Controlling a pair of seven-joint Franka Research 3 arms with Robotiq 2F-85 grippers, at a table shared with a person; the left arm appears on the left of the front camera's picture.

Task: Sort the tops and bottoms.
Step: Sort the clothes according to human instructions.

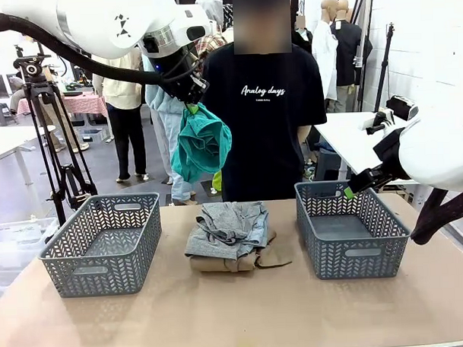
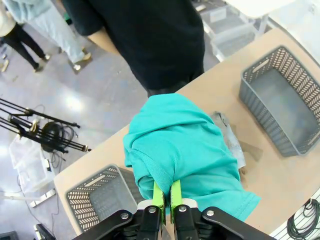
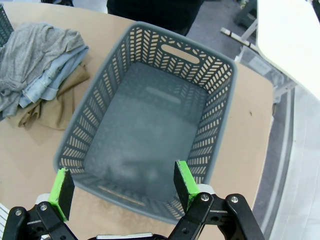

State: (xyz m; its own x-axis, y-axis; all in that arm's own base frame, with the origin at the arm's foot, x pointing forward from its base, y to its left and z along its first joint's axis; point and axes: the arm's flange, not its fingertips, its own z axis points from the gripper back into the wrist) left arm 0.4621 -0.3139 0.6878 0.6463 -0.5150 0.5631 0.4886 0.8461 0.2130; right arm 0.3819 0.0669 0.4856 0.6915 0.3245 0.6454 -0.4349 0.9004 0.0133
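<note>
High above the table's far edge, my left gripper is shut on a teal-green top, which hangs bunched below it; the fingers show in front of the same top in the left wrist view. A pile lies on the table's middle: a heather grey top uppermost, light blue denim bottoms under it, a tan-beige top lowest. My right gripper hangs open over the right basket with nothing between its fingers.
A grey basket stands at the table's left and another at the right, both with nothing in them. A person in a black T-shirt stands at the far edge behind the pile. A camera tripod stands off the table's left.
</note>
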